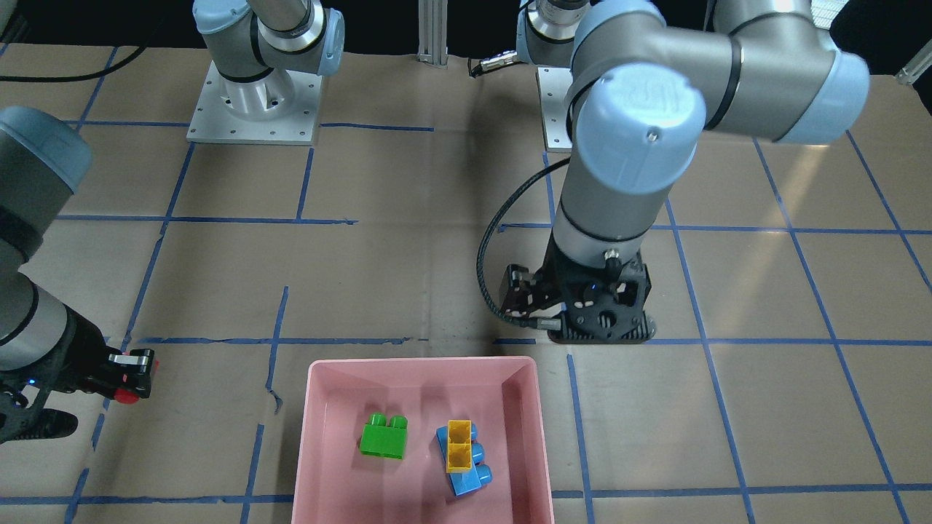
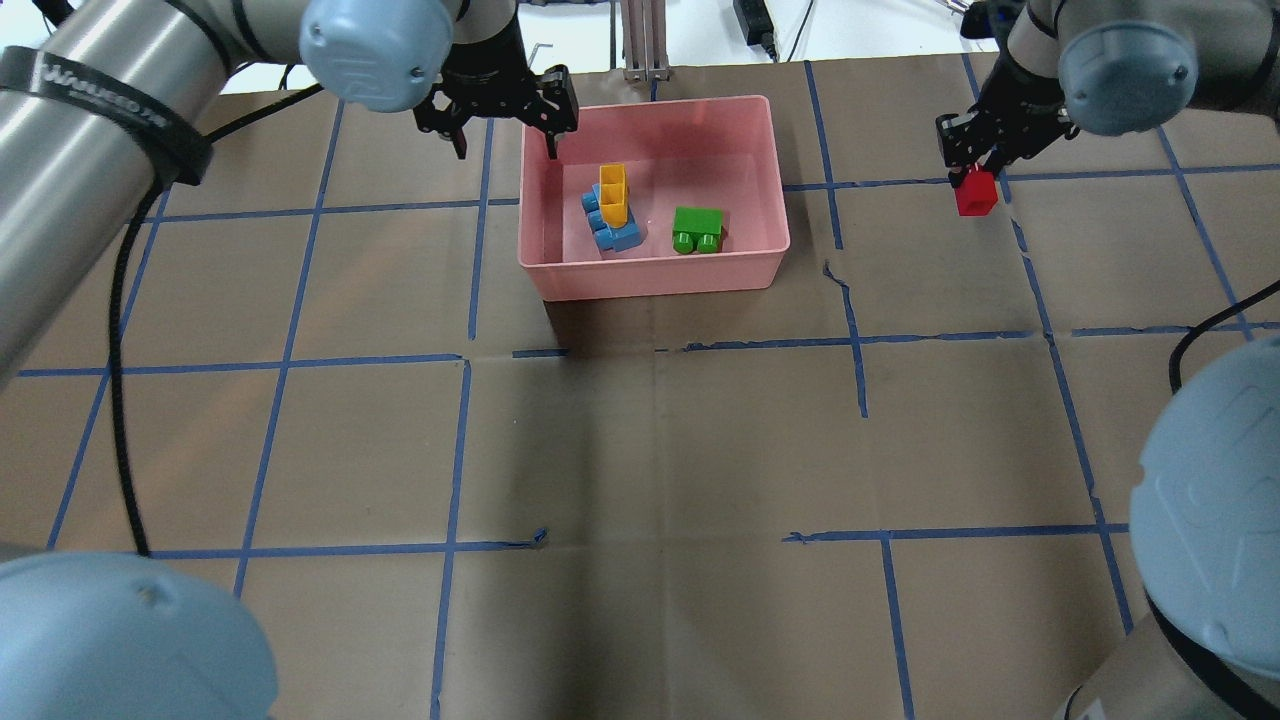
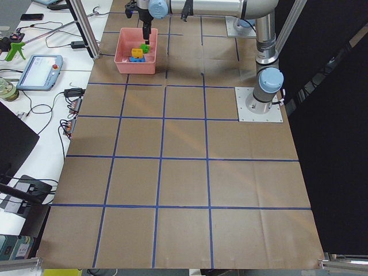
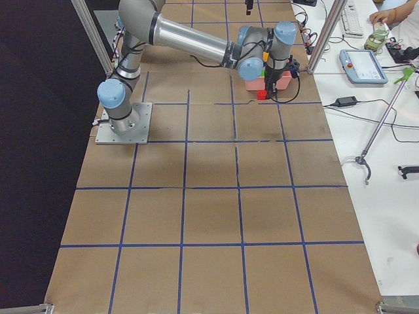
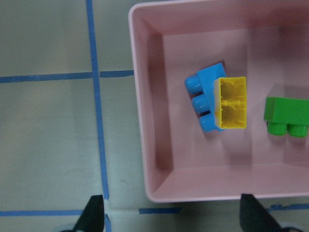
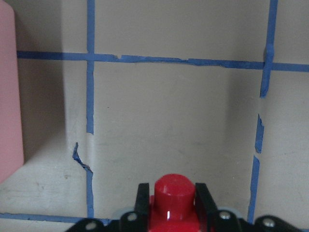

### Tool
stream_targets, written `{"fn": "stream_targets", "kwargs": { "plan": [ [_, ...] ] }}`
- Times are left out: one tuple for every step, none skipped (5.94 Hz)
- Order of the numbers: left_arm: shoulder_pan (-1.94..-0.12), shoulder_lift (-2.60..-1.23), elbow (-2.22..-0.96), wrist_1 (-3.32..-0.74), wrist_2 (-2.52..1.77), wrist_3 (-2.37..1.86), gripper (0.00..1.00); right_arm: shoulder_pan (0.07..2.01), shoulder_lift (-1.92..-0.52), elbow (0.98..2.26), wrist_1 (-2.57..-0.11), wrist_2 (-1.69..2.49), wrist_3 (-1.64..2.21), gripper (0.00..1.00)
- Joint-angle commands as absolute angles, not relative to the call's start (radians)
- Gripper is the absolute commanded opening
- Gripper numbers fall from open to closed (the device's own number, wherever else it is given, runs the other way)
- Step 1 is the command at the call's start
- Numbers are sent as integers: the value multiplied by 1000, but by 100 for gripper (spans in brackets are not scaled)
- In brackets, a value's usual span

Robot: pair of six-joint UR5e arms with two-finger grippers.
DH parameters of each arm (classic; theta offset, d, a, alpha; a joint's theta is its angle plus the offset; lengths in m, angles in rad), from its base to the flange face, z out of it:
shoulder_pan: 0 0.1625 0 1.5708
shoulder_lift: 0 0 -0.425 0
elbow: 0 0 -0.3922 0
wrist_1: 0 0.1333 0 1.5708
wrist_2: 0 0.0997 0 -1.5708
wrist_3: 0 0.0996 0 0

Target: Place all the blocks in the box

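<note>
Blocks are nearly all home: the green block (image 2: 697, 229) lies on the floor of the pink box (image 2: 650, 101), and beside it the yellow block (image 2: 613, 192) rests on top of the blue block (image 2: 620, 238), hollow side up. Only the red block (image 2: 975, 193) is outside. My right claw (image 2: 975, 180) is clamped on it, one finger on each side with the stud poking out in the wrist view. It appears to be held off the tabletop (image 2: 650, 450), well apart from the box on the robot's right. My left claw (image 2: 506, 148) is empty, its fingers spread wide, hovering at the opposite edge of the box with one finger over the tabletop and the other over the box wall.

My worries from here:
- The red block is tiny, so the grip is shallow. I judge a quick swing toward the box could twist it loose.
- Letting go too early, over the rim or the sloped wall, could send it bouncing back out.
- Dropping it onto the yellow-on-blue pile might knock that pair about, though probably not out.
- With the left arm at the box, bringing the right one across too far risks the two meeting above it.
</note>
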State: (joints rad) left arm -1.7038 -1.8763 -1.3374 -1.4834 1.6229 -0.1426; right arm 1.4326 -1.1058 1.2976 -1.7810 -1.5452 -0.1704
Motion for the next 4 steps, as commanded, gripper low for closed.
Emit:
{"fn": "stream_targets", "kwargs": {
  "plan": [
    [-1684, -1748, -1439, -1529, 1624, -141, 99, 1575, -1079, 1209, -1738, -1545, 57, 36],
    [-1672, -1734, -1416, -1613, 1628, -143, 99, 1654, -1050, 1175, -1744, -1545, 187, 36],
    [-1640, -1709, -1437, -1621, 1623, -143, 99, 1723, -1001, 1122, -1753, -1543, 300, 36],
    [-1628, -1697, -1439, -1621, 1621, -141, 99, 1793, -924, 1059, -1758, -1545, 383, 36]
  ]
}}
